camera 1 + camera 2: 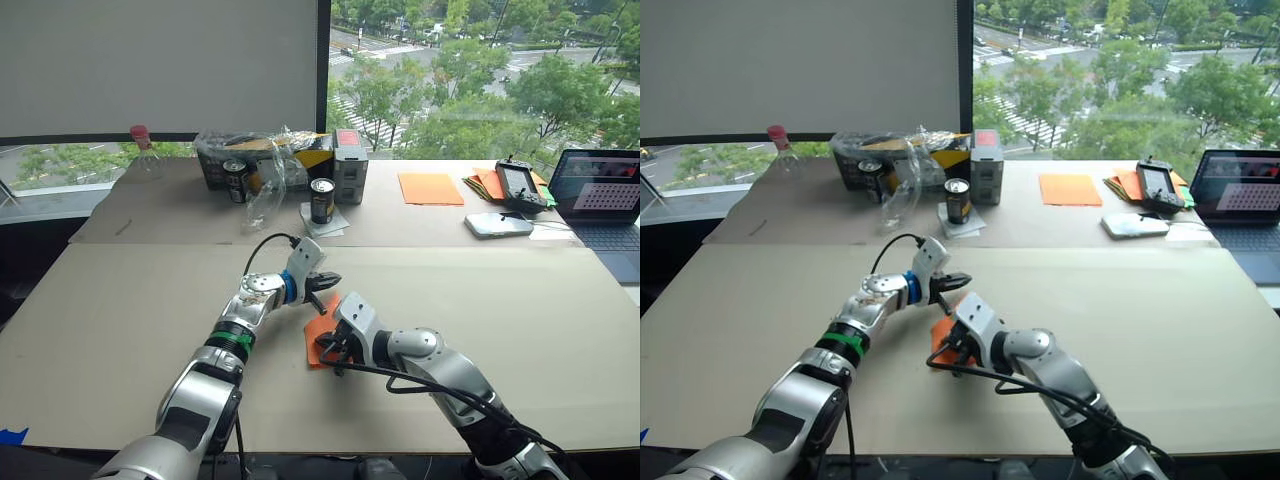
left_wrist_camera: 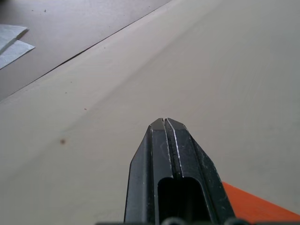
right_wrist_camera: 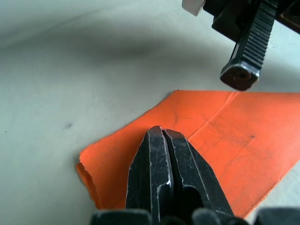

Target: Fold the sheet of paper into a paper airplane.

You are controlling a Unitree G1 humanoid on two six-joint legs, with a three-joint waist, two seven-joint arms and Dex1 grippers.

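Folded sheet of paper (image 3: 220, 140): bright orange, creased, layered, lying flat on the pale surface (image 1: 520, 330) at lower centre of the head view, between the two arms. One crease line runs diagonally across its top layer; one corner looks slightly ragged.

Right gripper (image 3: 161, 132): fingers pressed together with no gap between the tips, nothing between them, tips just over the near part of the paper. Whether they touch the paper cannot be told.

Left gripper (image 2: 163, 121): fingers likewise pressed together and empty, just beside the paper's far edge, tips over the bare surface. In the right wrist view a ribbed black bar on its body hangs above the paper's far edge.

Far side of the surface, upper left to centre: two dark cans (image 1: 322, 200), a clear plastic bottle with a red cap (image 1: 143, 150), crinkled clear plastic wrap over a box (image 1: 265, 160), a small grey carton (image 1: 350, 165).

Upper right: a smooth orange sheet (image 1: 430, 188), a stack of orange and green sheets (image 1: 488, 182), a black handheld controller (image 1: 522, 186), a pale phone-like slab (image 1: 498, 225), an open laptop (image 1: 605, 205).
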